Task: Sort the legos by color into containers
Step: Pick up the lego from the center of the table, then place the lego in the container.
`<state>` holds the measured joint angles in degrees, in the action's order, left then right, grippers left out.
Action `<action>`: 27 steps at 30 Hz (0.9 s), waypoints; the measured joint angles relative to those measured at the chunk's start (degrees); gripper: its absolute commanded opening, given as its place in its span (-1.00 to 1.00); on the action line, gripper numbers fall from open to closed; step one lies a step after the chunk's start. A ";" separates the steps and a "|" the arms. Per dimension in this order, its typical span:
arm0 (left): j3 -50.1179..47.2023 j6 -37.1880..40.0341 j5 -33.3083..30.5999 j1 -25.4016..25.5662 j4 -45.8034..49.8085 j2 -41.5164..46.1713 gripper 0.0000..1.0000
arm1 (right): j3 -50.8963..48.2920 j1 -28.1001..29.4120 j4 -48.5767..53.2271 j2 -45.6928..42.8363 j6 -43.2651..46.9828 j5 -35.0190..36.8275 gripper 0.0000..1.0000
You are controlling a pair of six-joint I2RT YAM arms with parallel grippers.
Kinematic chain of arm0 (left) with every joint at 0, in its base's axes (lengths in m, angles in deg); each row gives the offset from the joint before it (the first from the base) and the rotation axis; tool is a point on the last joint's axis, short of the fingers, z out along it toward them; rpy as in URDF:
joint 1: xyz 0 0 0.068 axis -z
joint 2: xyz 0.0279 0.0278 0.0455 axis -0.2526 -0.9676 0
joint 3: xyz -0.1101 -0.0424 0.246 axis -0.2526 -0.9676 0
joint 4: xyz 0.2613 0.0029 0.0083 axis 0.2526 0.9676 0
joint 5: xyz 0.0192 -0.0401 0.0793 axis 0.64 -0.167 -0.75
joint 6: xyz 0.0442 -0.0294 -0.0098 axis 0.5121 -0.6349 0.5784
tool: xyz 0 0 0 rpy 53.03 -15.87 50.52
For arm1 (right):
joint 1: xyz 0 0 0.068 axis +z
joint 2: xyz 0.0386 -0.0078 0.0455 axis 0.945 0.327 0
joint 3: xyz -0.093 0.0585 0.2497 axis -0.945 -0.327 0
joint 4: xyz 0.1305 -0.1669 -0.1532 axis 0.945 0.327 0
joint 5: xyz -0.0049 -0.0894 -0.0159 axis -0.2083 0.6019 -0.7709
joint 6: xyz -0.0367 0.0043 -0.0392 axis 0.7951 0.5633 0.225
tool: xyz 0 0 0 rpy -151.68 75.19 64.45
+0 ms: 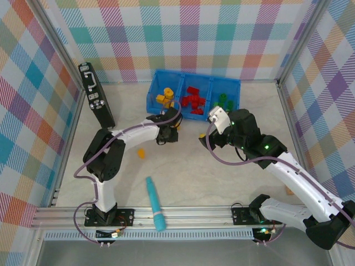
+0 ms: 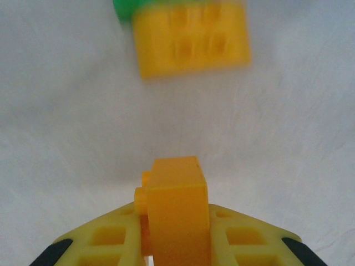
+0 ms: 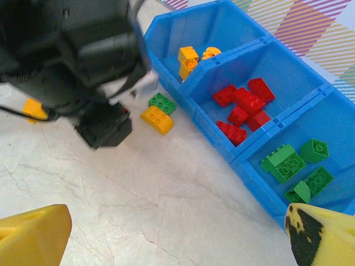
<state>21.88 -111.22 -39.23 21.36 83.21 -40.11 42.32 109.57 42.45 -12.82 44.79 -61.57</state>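
My left gripper is shut on a yellow-orange lego, held over the table just in front of the bin. Ahead of it lie a loose yellow lego and a green lego. The blue bin stands at the back, with yellow legos in its left compartment, red legos in the middle and green legos in the right. My right gripper hangs open over bare table near the bin's front wall. Another yellow lego lies further left.
A long teal cylinder lies near the front edge. A black device leans against the left wall. The left arm's dark wrist is close to my right gripper's view, beside the loose yellow lego and green lego.
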 measured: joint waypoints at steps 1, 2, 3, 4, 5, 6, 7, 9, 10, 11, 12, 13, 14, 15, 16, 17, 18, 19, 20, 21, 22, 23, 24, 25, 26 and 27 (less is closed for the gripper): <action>1.97 0.76 -0.72 -0.79 -0.35 0.13 -0.57 | -0.22 0.00 0.00 -0.02 0.00 0.00 0.98; 4.33 1.81 -1.53 -1.77 -0.87 0.15 -0.58 | -0.42 0.00 0.02 -0.07 0.00 0.00 0.98; 6.08 2.47 -2.16 -2.49 -1.77 0.15 -0.58 | -0.52 0.00 0.04 -0.07 0.00 0.00 0.98; 8.26 3.30 -2.93 -3.41 -2.71 0.09 -0.58 | -0.52 0.00 0.04 -0.07 0.00 0.00 0.97; 10.23 3.91 -3.54 -4.22 -3.48 -0.09 -0.58 | -0.52 0.00 0.04 -0.07 0.00 0.02 0.97; 12.17 4.52 -4.17 -4.94 -4.28 -0.42 -0.58 | -0.52 0.00 0.04 -0.11 0.00 0.00 0.98; 14.14 5.03 -4.70 -5.68 -5.49 -1.01 -0.57 | -0.52 0.00 0.04 -0.15 0.00 0.02 0.97; 17.14 5.81 -5.68 -6.78 -7.65 -2.62 -0.55 | -0.52 0.00 0.04 -0.24 0.02 0.02 0.98; 18.32 6.14 -6.14 -7.30 -8.85 -3.74 -0.51 | -0.52 0.00 0.04 -0.31 0.02 0.02 0.98; 19.30 6.47 -6.67 -7.76 -9.79 -5.09 -0.46 | -0.52 0.00 0.07 -0.33 0.00 0.04 0.98; 19.98 6.56 -7.02 -8.11 -10.51 -6.32 -0.35 | -0.52 0.00 0.07 -0.35 0.02 0.07 0.97; 20.68 6.95 -7.32 -8.48 -11.26 -7.96 -0.16 | -0.52 0.00 0.09 -0.35 0.00 0.07 0.98; 21.14 7.10 -7.45 -8.81 -11.93 -9.49 -0.06 | -0.52 0.00 0.13 -0.35 0.00 0.07 0.98; 21.44 7.02 -7.45 -9.03 -12.11 -10.71 -0.02 | -0.52 0.00 0.15 -0.35 0.02 0.11 0.98; 21.64 7.28 -7.45 -9.27 -12.15 -11.89 0.06 | -0.52 0.00 0.20 -0.37 0.00 0.20 0.98; 21.62 7.76 -7.45 -9.51 -12.02 -12.63 0.24 | -0.52 0.00 0.33 -0.44 0.00 0.22 0.98; 21.55 8.00 -7.43 -9.53 -11.74 -12.94 0.35 | -0.52 0.00 0.44 -0.50 0.00 0.24 0.98; 21.20 8.48 -7.48 -9.57 -11.65 -12.87 0.38 | -0.52 0.00 0.52 -0.61 0.00 0.24 0.98; 20.72 9.14 -7.50 -9.60 -11.61 -12.15 0.41 | -0.52 0.00 0.52 -0.74 0.00 0.26 0.98; 19.98 9.60 -7.50 -9.60 -11.54 -11.19 0.42 | -0.52 0.00 0.52 -0.87 0.00 0.26 0.97; 18.56 10.32 -7.50 -9.57 -10.93 -9.16 0.42 | -0.52 0.00 0.52 -0.98 0.00 0.24 0.98; 17.03 10.93 -7.54 -9.57 -9.90 -6.75 0.42 | -0.52 0.00 0.52 -1.09 -0.02 0.24 0.98; 15.39 11.39 -7.80 -9.57 -8.66 -3.82 0.40 | -0.52 0.00 0.52 -1.11 -0.04 0.24 0.98; 13.33 11.80 -8.04 -9.57 -7.08 -0.07 0.37 | -0.52 0.00 0.52 -1.09 -0.09 0.22 0.98; 11.15 11.87 -8.44 -9.57 -5.22 4.17 0.36 | -0.57 0.00 0.52 -1.09 -0.22 0.22 0.97; 9.33 11.80 -8.79 -9.57 -3.52 7.87 0.35 | -0.63 0.00 0.50 -1.09 -0.24 0.22 0.98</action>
<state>31.21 -99.42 -48.02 11.79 79.69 -32.24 41.69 109.57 42.95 -13.91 44.55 -61.35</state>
